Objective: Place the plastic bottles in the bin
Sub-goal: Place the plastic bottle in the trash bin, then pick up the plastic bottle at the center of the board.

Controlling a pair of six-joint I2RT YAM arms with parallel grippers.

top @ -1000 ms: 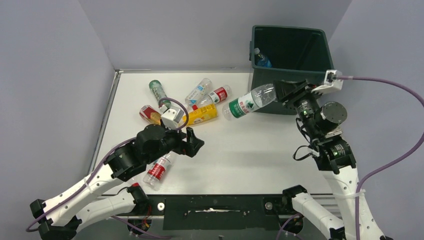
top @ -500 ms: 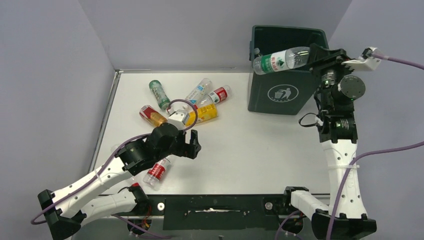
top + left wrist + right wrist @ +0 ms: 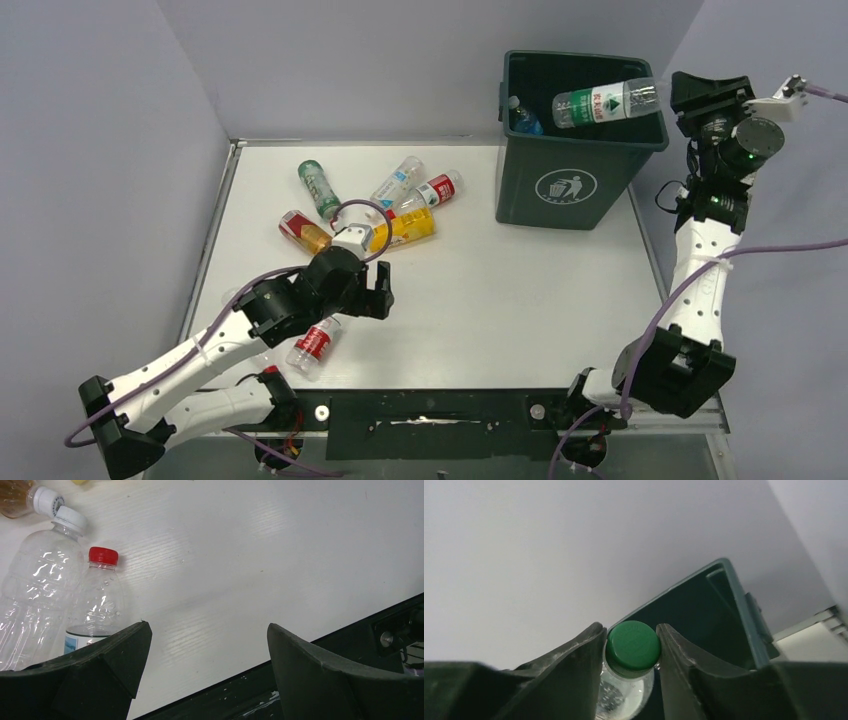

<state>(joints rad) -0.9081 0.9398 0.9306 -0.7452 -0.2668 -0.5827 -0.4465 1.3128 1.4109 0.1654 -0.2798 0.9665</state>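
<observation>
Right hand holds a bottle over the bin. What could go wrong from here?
1. The right hand grips the bottle only by its cap end, lying sideways above the bin. On release, that end could strike the rim nearest the hand and bounce out.
2. The open left hand hovers well above the table, to one side of the red-capped bottle. Closing in could push it away instead of grasping it.
</observation>
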